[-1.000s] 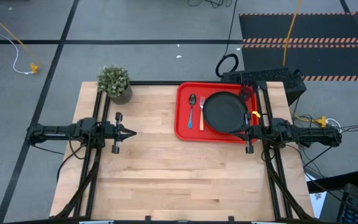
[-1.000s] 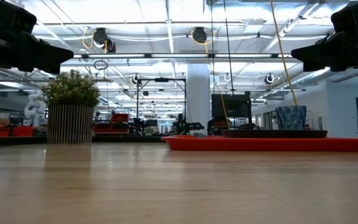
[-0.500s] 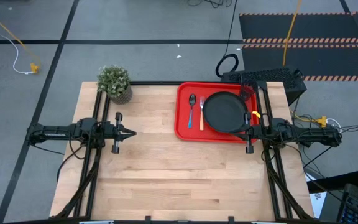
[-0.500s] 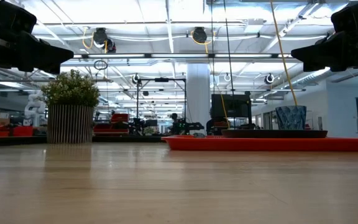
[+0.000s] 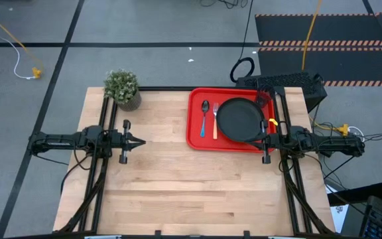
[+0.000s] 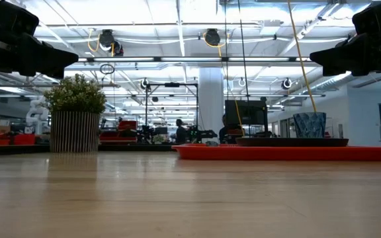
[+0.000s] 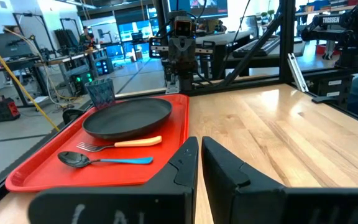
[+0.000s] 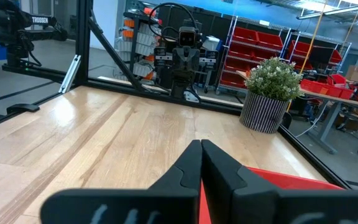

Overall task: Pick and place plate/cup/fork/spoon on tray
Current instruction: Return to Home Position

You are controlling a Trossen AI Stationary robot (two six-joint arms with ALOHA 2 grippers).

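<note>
We saw the red tray (image 5: 194, 136) at the far right part of the table (image 5: 191, 192), with the black plate (image 5: 239, 119) lying flat in it. The fork (image 5: 215, 119) lay just left of the plate inside the tray, and the spoon (image 5: 205, 115) lay beside the fork, nearer the tray's left rim; both ran parallel to each other. In the left wrist view the fork (image 7: 122, 144) sat between the plate (image 7: 128, 117) and the spoon (image 7: 98, 160), its handle close to the plate's edge. The cup (image 7: 100, 93) stood upright at the tray's far corner, just past the plate; from the low view it (image 6: 309, 124) rose above the plate's rim (image 6: 290, 141).

The left gripper (image 5: 138, 141) hung over the table's left side, well apart from the tray, its fingers (image 7: 232, 171) pressed together on nothing. The right gripper (image 5: 262, 137) was at the tray's right rim beside the plate, its fingers (image 8: 188, 163) likewise clenched and empty. A potted plant (image 5: 123, 88) stood at the table's far left corner.
</note>
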